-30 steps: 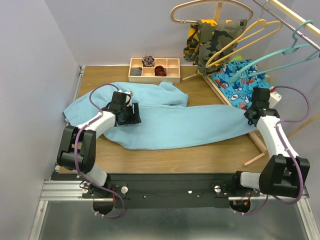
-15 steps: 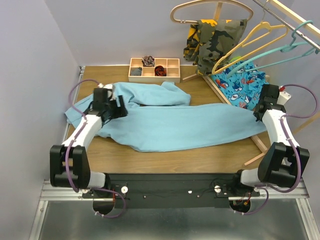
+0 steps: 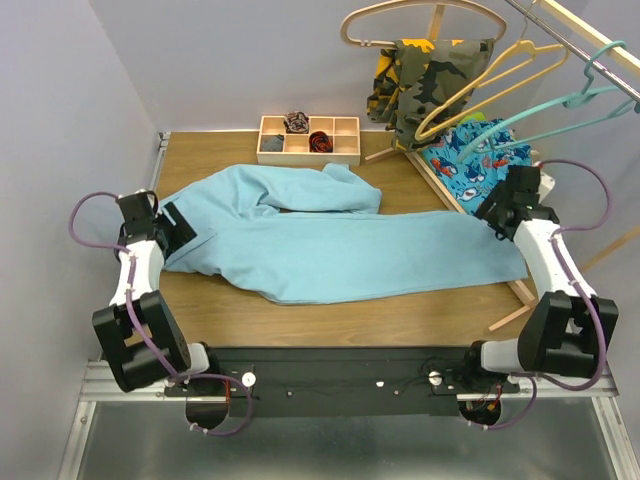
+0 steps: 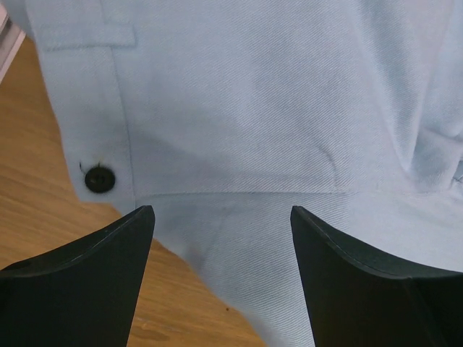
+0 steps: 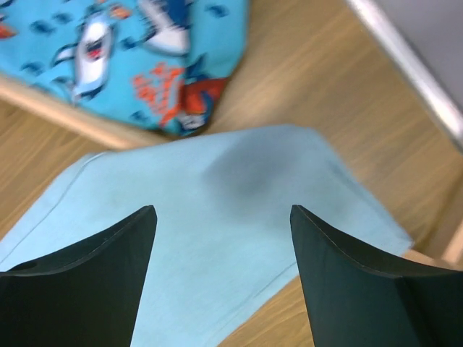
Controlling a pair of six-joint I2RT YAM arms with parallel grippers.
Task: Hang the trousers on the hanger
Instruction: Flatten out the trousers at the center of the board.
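The light sky-blue trousers lie spread flat across the wooden table, waist to the left and leg end to the right. My left gripper is open at the waist end; the left wrist view shows the waistband with a black button just ahead of the left gripper. The right gripper hangs open over the leg end, with nothing held between its fingers. High at the right, the teal hanger hangs by its hook from the rail.
A yellow hanger and a pale wooden hanger hang beside the teal one. A camouflage garment and a shark-print cloth sit on the rack at the back right. A compartment tray stands at the back.
The left gripper has swung left from the middle of the trousers to the waist end near the table's left edge. The right gripper has opened and let go of the leg end.
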